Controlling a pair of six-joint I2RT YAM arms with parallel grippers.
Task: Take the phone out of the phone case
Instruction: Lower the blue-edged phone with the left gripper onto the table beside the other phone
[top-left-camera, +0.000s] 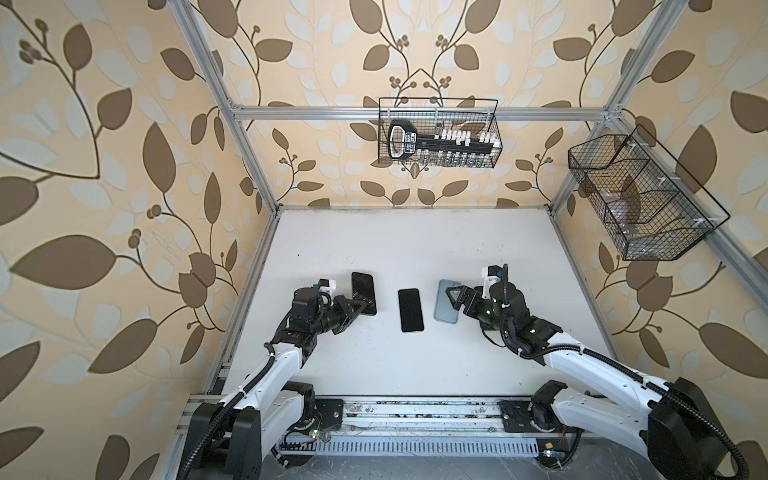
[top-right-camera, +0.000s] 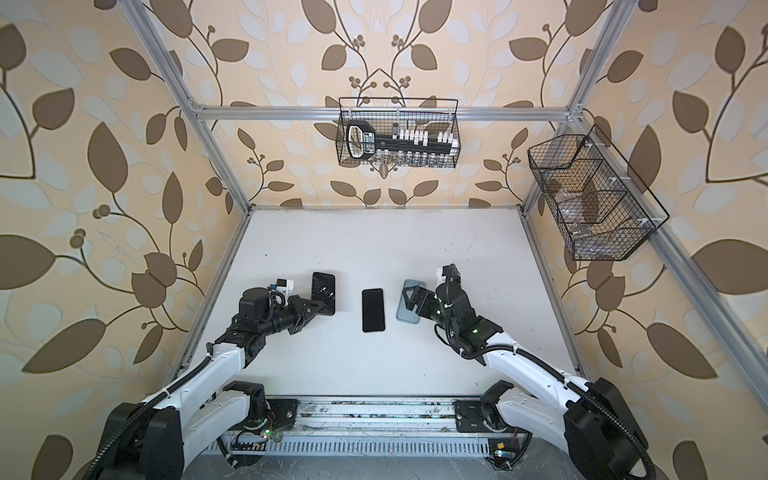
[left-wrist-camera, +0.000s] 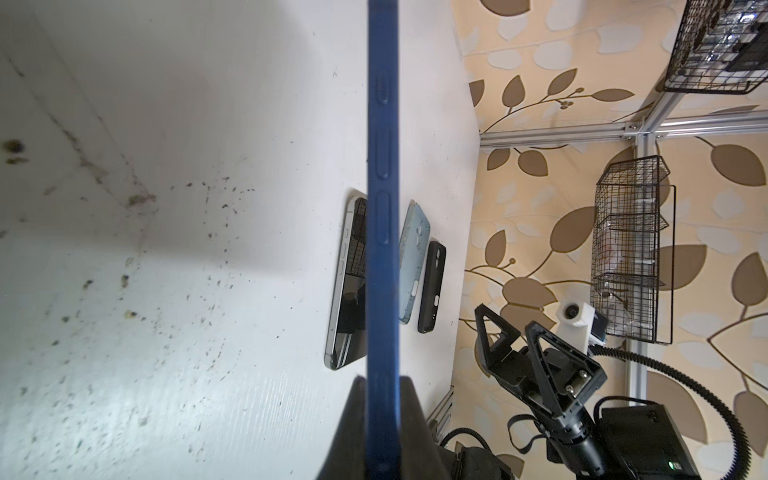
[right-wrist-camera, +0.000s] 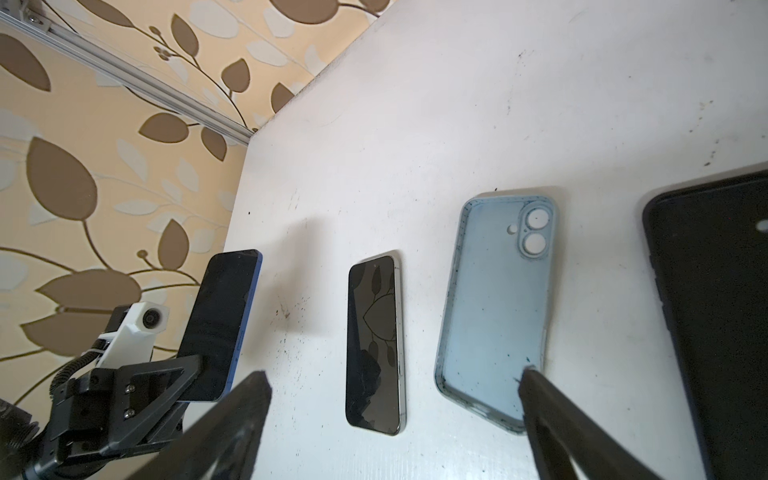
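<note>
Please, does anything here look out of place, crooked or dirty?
Yes. The phone with blue sides is held up roughly level by the left end effector, while the other phone and the empty light-blue case lie flat. The white table is also dotted with dark specks.

3 things are seen lying flat on the white table (top-left-camera: 415, 232), whose surface is speckled with dark marks. A bare phone (top-left-camera: 410, 309) is laid screen-up near the middle. Just beside it, a light blue case (top-left-camera: 443, 312) is laid hollow side up, empty. Next to that, a black case (right-wrist-camera: 715, 311) is shown, in the wrist views only.
</note>
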